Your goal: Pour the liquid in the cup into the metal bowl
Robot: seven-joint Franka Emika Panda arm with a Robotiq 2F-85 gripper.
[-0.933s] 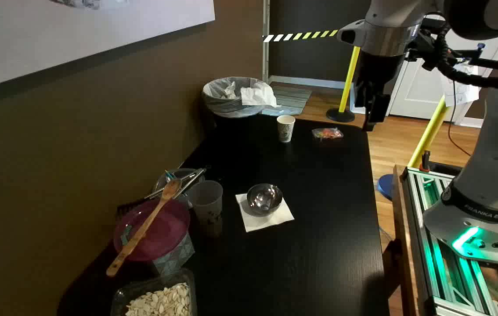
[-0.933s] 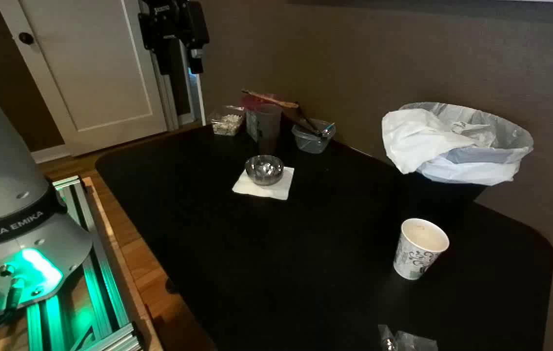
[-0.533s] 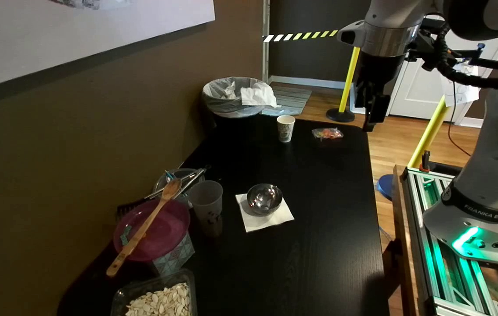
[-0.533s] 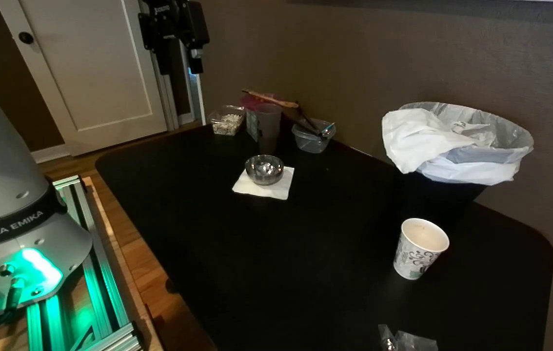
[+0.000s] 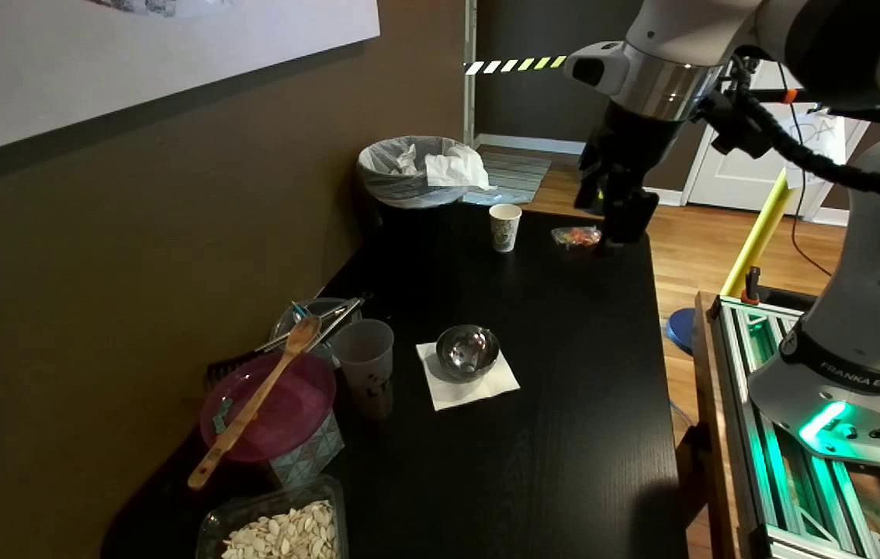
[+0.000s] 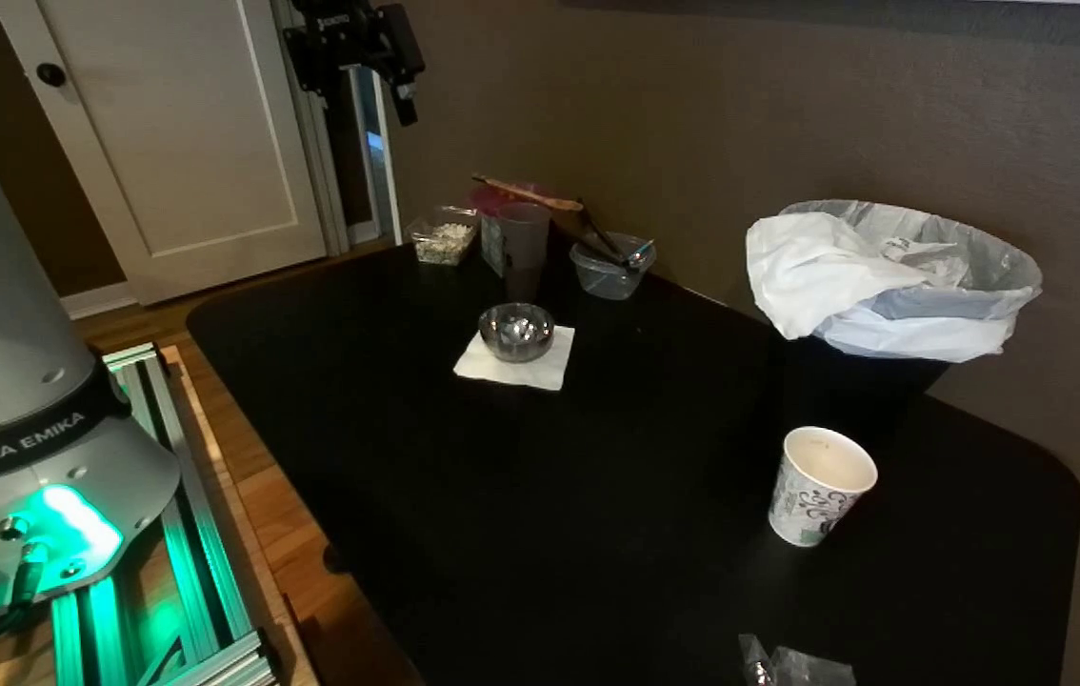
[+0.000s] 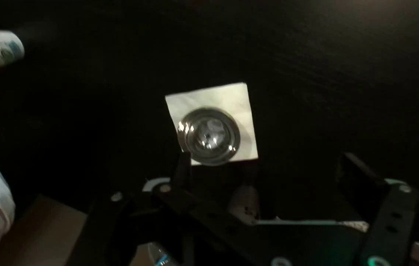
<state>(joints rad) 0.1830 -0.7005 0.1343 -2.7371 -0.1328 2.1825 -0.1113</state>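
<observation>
Gleaming round metal bowl (image 5: 468,353) on a white napkin (image 5: 448,394), greyish translucent cup (image 5: 363,351) nearby, claw (image 7: 266,158) spread wide.

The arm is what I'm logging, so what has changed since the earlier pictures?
The arm's wrist has moved leftward in an exterior view, and the jaws have tilted in both exterior views. Nothing was visibly taken hold of or let go; the jaws stand open, holding nothing. The translucent cup, the metal bowl on its napkin and the paper cup stayed put.
</observation>
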